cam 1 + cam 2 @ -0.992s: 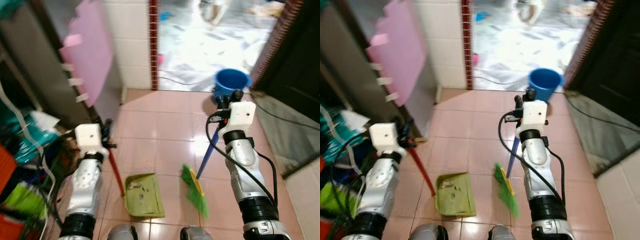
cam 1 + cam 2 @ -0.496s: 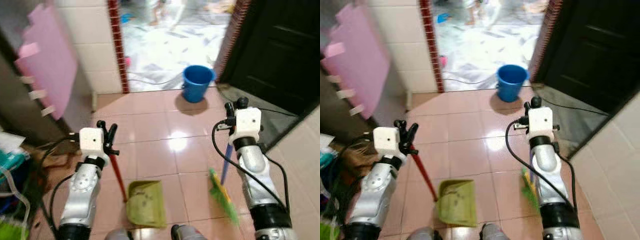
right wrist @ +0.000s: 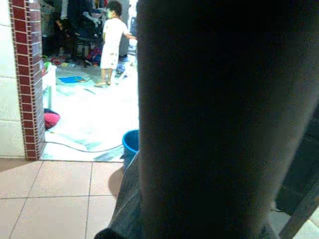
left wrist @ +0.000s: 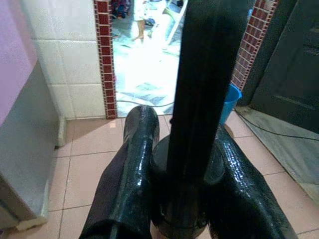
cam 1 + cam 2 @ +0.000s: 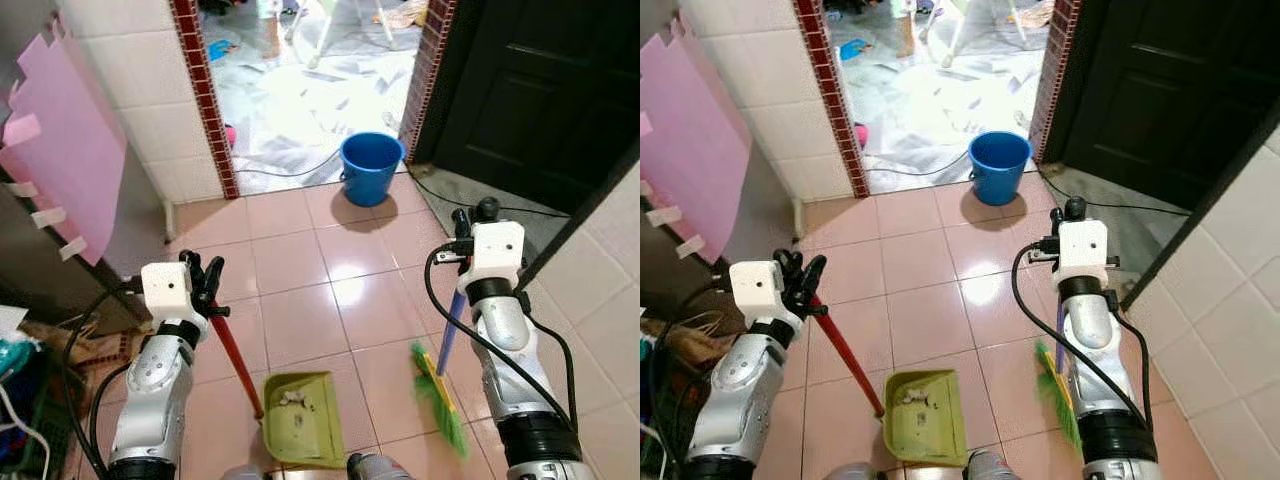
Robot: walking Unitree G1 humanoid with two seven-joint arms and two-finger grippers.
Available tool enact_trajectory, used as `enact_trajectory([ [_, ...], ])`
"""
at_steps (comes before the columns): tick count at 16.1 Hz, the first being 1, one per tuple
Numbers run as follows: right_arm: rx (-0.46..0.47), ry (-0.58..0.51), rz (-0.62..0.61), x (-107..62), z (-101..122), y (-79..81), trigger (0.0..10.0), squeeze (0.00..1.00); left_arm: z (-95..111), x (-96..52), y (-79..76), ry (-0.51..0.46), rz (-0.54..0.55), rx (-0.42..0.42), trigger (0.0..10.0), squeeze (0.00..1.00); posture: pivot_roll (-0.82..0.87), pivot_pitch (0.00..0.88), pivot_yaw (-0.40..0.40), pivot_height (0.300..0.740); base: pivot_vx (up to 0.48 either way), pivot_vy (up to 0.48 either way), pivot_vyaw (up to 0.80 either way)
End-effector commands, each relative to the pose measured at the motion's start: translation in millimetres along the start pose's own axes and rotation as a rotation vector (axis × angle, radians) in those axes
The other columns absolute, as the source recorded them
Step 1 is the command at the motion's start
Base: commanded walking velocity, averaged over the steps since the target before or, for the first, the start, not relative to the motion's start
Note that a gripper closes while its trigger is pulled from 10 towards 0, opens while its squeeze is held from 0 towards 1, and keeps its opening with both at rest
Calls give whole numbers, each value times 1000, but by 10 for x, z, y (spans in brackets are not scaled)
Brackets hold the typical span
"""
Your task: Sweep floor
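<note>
The left gripper (image 5: 205,283) is clamped on the red handle of a light green dustpan (image 5: 302,418) carrying debris. The right gripper (image 5: 472,213) clamps the stiff blue stick of a broom (image 5: 440,398), whose soft bristles will likely flex against the tiled floor (image 5: 300,260).

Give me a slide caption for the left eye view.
Left end effector holds red-handled green dustpan; right end effector holds blue-handled green broom.

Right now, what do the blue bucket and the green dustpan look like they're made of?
The blue bucket looks like plastic: one even bright color, smooth walls, a molded rim. The green dustpan also looks like plastic: a thin, dull, scuffed scoop with bits of dirt in it. Its red handle, held by the left tool, could be painted metal or plastic.
</note>
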State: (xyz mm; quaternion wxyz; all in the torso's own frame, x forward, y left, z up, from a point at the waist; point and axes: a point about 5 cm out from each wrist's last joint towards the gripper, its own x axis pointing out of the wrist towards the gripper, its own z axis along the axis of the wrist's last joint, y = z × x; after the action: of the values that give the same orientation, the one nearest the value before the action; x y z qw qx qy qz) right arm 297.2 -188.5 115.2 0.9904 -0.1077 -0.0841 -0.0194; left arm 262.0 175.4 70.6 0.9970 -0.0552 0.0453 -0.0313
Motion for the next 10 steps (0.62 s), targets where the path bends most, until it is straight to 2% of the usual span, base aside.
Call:
enact_trajectory([
  [1, -17, -44, -23, 30, 76, -58, 10000, 0, 53, 39, -5, -3, -32, -19, 10000, 0, -78, 0, 76, 740, 0, 0, -738],
  [2, -13, -46, -25, 33, 81, -59, 10000, 0, 52, 28, 15, 3, -32, -12, 10000, 0, -78, 0, 76, 740, 0, 0, -587],
  [4, 3, -48, -16, 17, 88, -45, 10000, 0, 52, -32, 36, 16, -45, 16, 10000, 0, -72, 0, 67, 740, 0, 0, 0],
  [6, 17, -22, 19, -102, 26, -10, 10000, 0, 10, -109, 68, 33, -49, 41, 10000, 0, -68, 0, 49, 740, 0, 0, 0],
  [9, 21, -9, 29, -145, -8, 4, 10000, 0, 102, -67, 45, -13, -54, 19, 10000, 0, -72, 0, 52, 740, 0, 0, 0],
  [10, 28, -16, 32, -109, 12, 21, 10000, 0, 172, -19, 17, -43, -59, 13, 10000, 0, -76, 0, 55, 740, 311, 0, -650],
])
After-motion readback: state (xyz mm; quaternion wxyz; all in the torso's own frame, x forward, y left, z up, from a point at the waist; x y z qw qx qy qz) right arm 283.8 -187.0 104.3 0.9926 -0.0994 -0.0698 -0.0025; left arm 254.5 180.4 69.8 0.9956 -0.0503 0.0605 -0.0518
